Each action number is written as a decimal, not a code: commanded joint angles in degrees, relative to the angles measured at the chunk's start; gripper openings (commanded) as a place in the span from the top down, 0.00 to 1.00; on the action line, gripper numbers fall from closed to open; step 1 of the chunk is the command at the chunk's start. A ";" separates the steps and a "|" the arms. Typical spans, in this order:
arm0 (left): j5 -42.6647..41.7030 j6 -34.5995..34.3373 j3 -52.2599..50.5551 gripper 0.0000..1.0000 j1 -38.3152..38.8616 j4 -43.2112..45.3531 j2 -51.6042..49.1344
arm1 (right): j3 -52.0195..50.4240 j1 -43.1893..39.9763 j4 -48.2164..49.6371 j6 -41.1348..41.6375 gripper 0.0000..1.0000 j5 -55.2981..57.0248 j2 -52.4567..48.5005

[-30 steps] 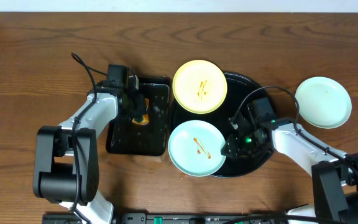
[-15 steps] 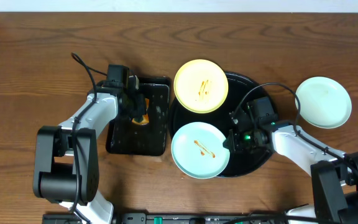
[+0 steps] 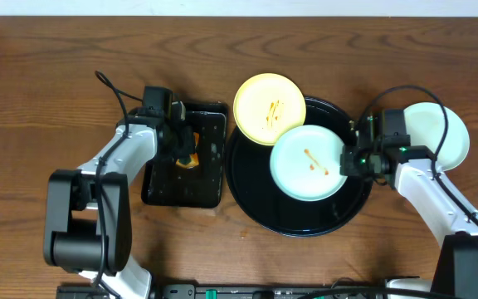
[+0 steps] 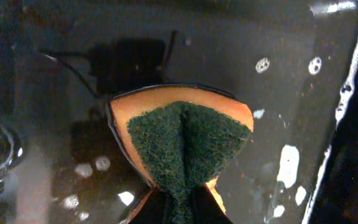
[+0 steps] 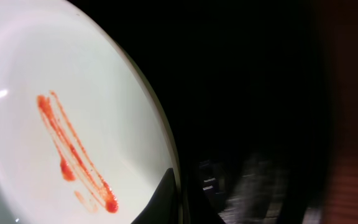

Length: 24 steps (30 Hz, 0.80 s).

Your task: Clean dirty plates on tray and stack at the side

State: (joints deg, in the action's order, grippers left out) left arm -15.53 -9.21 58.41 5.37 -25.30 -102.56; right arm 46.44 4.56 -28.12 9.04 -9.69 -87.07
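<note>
**A:** Overhead?
**B:** The right end effector [image 3: 348, 159] pinches the rim of a sauce-marked mint plate [image 3: 308, 162] at the round tray [image 3: 256, 208], mid-table. A yellow plate [image 3: 270, 109] overlaps the tray's far rim, and a clean plate [image 3: 448, 137] lies toward the table's right edge.
**A:** Left wrist?
**B:** The left end effector [image 4: 179, 208] is clamped on a sponge [image 4: 182, 134] above a wet rectangular tray [image 4: 291, 62].
**A:** Right wrist?
**B:** The sauce streak [image 5: 73, 158] is unwiped. Scrubbing seems next, so sponge and plate must meet.

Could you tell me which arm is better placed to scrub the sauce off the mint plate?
Left: the left fingers pinch the sponge, while the right fingers are clamped on that mint plate's rim over the round tray.
</note>
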 commanded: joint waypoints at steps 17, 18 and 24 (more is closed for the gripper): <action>5.79 -0.35 8.68 0.93 7.17 -4.63 13.84 | 0.59 -0.35 -1.27 -3.98 0.99 5.79 -2.19; 5.75 -0.42 8.68 0.93 7.74 -2.62 13.86 | 0.59 -0.35 -1.27 -3.96 0.99 5.81 -2.19; 6.62 -0.94 8.68 0.93 11.15 2.67 13.84 | 0.59 -0.35 -1.27 -3.96 0.99 5.79 -2.19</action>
State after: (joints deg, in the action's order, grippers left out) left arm -11.00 -10.46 65.95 15.09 -23.07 -89.45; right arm 46.46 4.36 -29.26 6.26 -5.30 -88.71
